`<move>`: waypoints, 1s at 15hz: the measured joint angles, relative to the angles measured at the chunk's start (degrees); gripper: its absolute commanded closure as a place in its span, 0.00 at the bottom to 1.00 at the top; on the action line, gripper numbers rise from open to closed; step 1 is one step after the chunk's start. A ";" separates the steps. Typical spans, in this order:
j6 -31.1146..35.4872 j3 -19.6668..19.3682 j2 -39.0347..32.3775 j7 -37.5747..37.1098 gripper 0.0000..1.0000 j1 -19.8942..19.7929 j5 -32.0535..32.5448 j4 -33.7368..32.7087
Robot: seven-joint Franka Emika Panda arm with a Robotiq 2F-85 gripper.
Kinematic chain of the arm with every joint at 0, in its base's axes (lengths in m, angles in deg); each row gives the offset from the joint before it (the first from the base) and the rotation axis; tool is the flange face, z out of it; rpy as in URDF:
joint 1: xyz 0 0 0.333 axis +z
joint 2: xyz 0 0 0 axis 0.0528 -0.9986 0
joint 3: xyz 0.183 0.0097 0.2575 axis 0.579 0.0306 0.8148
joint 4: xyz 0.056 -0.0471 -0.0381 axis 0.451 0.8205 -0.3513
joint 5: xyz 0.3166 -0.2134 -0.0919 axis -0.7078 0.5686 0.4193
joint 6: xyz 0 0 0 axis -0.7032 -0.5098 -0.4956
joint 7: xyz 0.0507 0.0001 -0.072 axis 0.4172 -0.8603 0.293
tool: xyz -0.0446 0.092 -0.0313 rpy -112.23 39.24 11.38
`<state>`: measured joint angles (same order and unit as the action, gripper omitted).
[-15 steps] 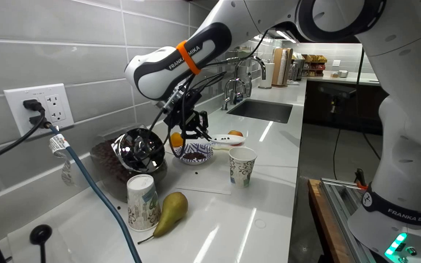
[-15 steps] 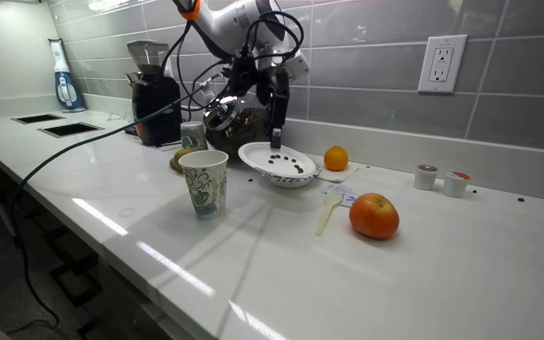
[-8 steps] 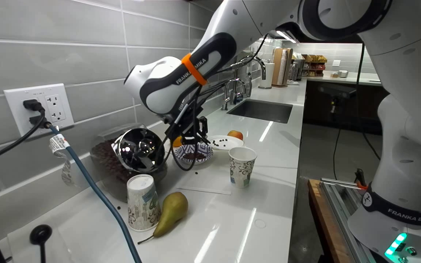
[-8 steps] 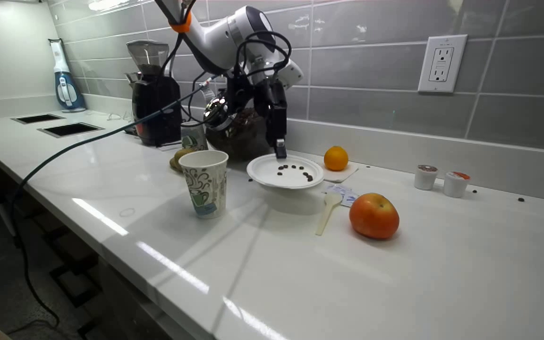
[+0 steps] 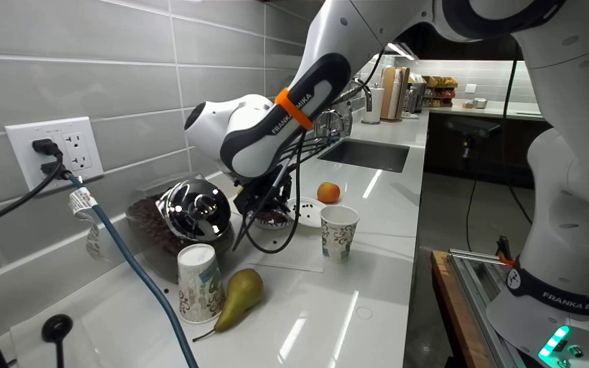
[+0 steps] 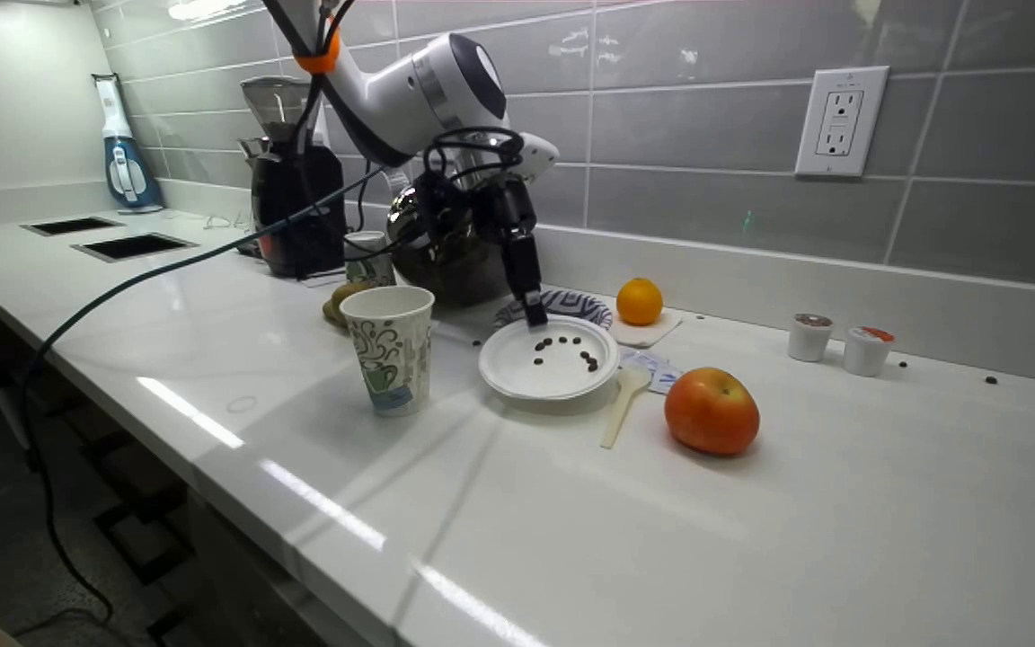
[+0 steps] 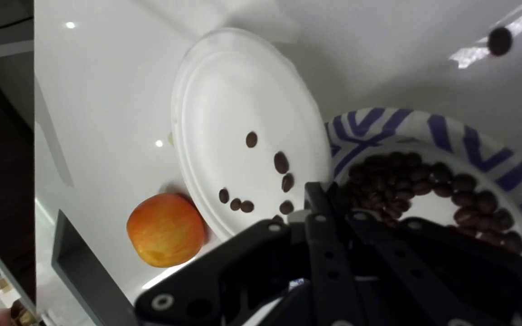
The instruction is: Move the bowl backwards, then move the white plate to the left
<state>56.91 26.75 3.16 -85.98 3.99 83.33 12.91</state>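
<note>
- Wrist view: the gripper [image 7: 328, 192], at the lower centre, was clenched on the lower right rim of the plate [image 7: 231, 108], which lay across the middle and carried a few beans [image 7: 281, 162]. The bowl [image 7: 462, 142], holding more beans, sat at the right; its rim met the plate's in the frame, though whether they touched I could not tell. A drag against the bowl seemed the likeliest trouble, should the plate swing right; pinched at one edge only, it might also sag and shed its beans.
- In an exterior view: the plate was at the centre, just below the bowl's patterned rim, with the spoon [image 6: 625, 395] just beside its right edge. Whether it rested on the counter [image 6: 706, 539] was unclear; a release too soon could drop it, and a drift right could land it on the spoon. A second earlier it hung tilted over the bowl; it had since come lower in the frame, baring the bowl's rim.
- In an exterior view: the cable [image 5: 272, 252] looped low, left of the cup [image 5: 337, 234], and might catch it on a rightward sweep. The plate had shifted down and left, uncovering the fruit [image 5: 329, 192]; the gripper, lower too, now hid part of the bowl.
</note>
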 measured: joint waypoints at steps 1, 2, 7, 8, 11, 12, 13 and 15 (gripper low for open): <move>1.13 0.00 0.73 -0.96 0.99 0.06 0.20 1.24; 2.17 0.01 1.50 -1.73 0.99 0.09 0.35 2.43; 4.96 0.05 5.02 -4.16 0.99 0.20 1.09 7.00; 5.02 0.06 5.75 -4.37 0.99 0.20 1.23 7.64; 5.22 0.32 7.95 -4.61 0.99 0.23 1.74 9.31; 5.60 0.50 8.71 -4.71 0.99 0.23 2.05 9.83; 6.25 0.72 9.41 -4.81 0.99 0.23 2.26 10.42; 8.07 1.13 10.53 -5.01 0.99 0.22 2.35 11.84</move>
<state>64.98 27.88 13.69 -90.98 4.21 85.68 24.75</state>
